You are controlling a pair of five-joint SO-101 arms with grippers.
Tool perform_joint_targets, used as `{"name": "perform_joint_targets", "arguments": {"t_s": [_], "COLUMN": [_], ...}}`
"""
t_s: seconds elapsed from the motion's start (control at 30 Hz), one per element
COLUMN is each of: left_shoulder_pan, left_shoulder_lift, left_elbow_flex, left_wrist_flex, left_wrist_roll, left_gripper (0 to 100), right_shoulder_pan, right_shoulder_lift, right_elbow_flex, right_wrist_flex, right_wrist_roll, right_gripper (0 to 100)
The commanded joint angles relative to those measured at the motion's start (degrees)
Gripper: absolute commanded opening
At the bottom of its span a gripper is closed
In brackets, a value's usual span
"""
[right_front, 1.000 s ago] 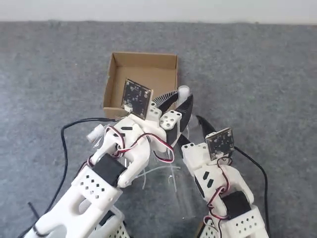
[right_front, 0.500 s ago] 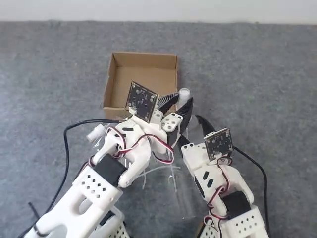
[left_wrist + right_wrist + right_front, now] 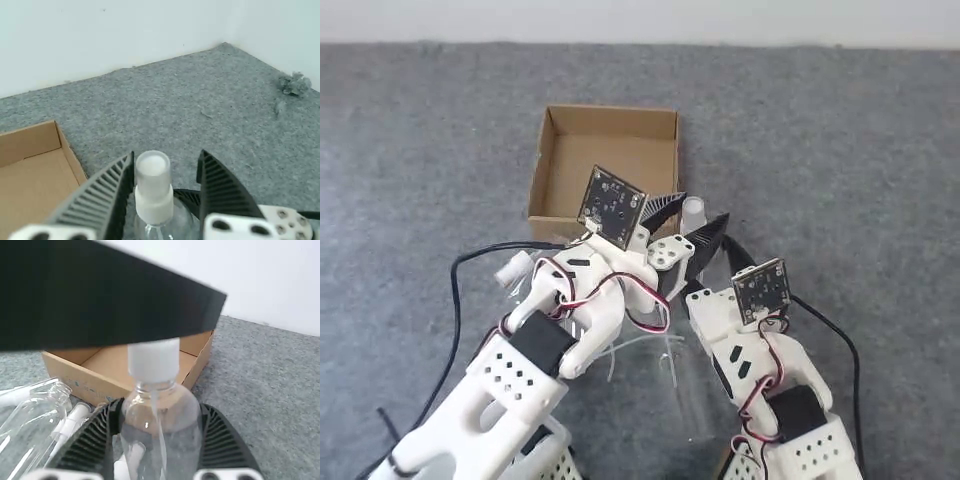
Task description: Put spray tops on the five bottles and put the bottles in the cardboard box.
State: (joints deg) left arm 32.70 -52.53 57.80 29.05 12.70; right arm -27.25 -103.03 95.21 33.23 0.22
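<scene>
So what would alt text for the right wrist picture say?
A clear bottle with a white spray top is held between the black ribbed fingers of the right gripper. Behind it sits an open cardboard box on grey carpet; another bottle, uncapped, lies nearby.

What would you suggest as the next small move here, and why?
Probably draw the left gripper up and clear of the top. Its jaws stand open either side of the top, which already sits on the bottle, while the right gripper holds the bottle's body. Once clear, the right could carry it to the box.
</scene>
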Motion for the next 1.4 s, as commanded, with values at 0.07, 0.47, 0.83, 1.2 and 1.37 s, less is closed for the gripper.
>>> {"name": "perform_joint_targets", "arguments": {"t_s": [0.07, 0.47, 0.83, 1.2, 1.37], "left_shoulder_pan": [-0.09, -0.35, -4.04, -8.97, -11.08], "left_shoulder_lift": [-1.58, -1.67, -2.55, -20.04, -20.57], "left_elbow_flex": [-1.19, -1.63, -3.03, 1.36, 3.65], "left_wrist_flex": [0.18, 0.18, 1.41, 5.89, 5.80], "left_wrist_roll": [-0.35, -0.35, -0.35, -0.44, -0.62], "left_gripper": [18, 9, 9, 9, 9], "right_shoulder_pan": [1.98, 5.05, 5.23, 7.87, 7.87], "right_shoulder_lift": [-0.92, -0.92, -0.92, -0.92, -0.92], "right_elbow_flex": [1.05, 1.14, 1.14, 1.23, 1.23], "right_wrist_flex": [-0.66, -3.74, -3.74, -6.20, -6.20], "right_wrist_roll": [-0.62, -0.62, -0.62, -12.04, -13.71], "right_gripper": [5.1, 5.2, 5.2, 5.0, 4.9]}}
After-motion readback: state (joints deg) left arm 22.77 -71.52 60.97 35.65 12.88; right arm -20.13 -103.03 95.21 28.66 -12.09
